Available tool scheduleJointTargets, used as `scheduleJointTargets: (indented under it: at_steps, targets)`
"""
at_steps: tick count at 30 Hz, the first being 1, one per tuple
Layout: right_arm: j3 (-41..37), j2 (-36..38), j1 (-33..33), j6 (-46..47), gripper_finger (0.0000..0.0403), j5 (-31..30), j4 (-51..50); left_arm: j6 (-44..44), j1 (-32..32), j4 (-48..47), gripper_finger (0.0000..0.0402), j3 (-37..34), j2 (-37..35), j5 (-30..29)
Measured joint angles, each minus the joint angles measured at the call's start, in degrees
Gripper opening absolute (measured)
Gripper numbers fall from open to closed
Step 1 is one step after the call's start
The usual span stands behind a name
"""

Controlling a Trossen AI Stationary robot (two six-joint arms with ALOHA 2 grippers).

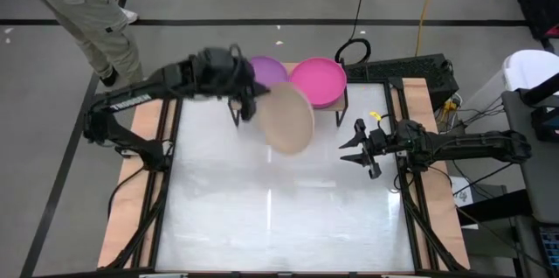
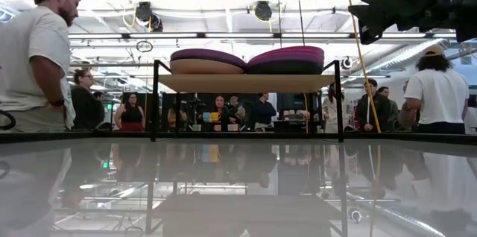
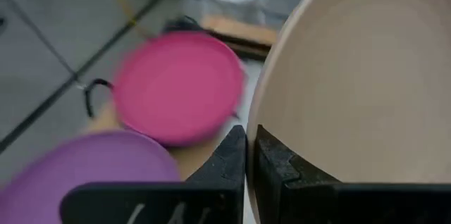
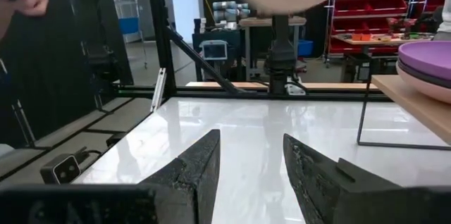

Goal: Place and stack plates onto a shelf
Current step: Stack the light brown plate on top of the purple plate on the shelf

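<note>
- Just left of the middle of the table, the left gripper [image 1: 251, 103] pinches the near rim of a round, shallow, matte beige plate [image 1: 289, 118]. It holds the plate in the air, just near of the shelf.
- Directly beyond it stands the small low light-wood shelf on thin black legs [image 2: 246, 82]. It carries two stacks, a purple matte plate [image 1: 267, 70] topping the left one and a magenta pink matte plate [image 1: 318, 80] topping the right.
- The stacks lie on the far side of the gripper, so the left arm is much the nearer to them. By judgement, the beige plate must travel away and down onto a stack.
- On the right, the right gripper [image 1: 362, 145] hangs empty, fingers spread.
- The lower plates in each stack show only as edges, and their number is uncertain.
</note>
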State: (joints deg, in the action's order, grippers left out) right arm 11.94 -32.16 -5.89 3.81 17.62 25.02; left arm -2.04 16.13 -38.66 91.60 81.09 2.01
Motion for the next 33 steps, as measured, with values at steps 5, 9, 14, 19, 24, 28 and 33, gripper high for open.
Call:
scheduleJointTargets:
  at_steps: [5, 9, 14, 19, 24, 28, 33]
  targets:
    - [0.0, 0.0, 0.0, -0.5, 0.0137, -1.5, 0.0, -5.3, 8.8, 1.5, 0.0009, 4.2, 1.6, 1.1]
    - [0.0, 0.0, 0.0, -1.9, 0.0137, -1.5, 0.5, -10.0, 15.1, 2.7, 0.0009, 4.9, 2.8, 6.1]
    - [0.0, 0.0, 0.0, -3.2, 0.0137, -2.8, 0.9, -12.2, 20.1, 2.7, 0.0009, 4.9, 6.2, 10.3]
    - [0.0, 0.0, 0.0, -4.4, 0.0137, -2.8, 1.6, -12.2, 24.1, 3.0, 0.0009, 4.9, 8.8, 12.8]
    - [0.0, 0.0, 0.0, -5.8, 0.0137, -2.8, 2.9, -12.3, 29.0, 0.9, 0.0009, 4.9, 10.6, 16.4]
    - [0.0, 0.0, 0.0, -6.2, 0.0137, -2.8, 3.0, -12.1, 33.1, -9.1, 0.0008, 4.9, 11.2, 17.9]
    - [0.0, 0.0, 0.0, -6.3, 0.0137, -2.8, 3.0, -10.2, 35.5, -20.0, 0.0008, 4.9, 11.2, 12.8]
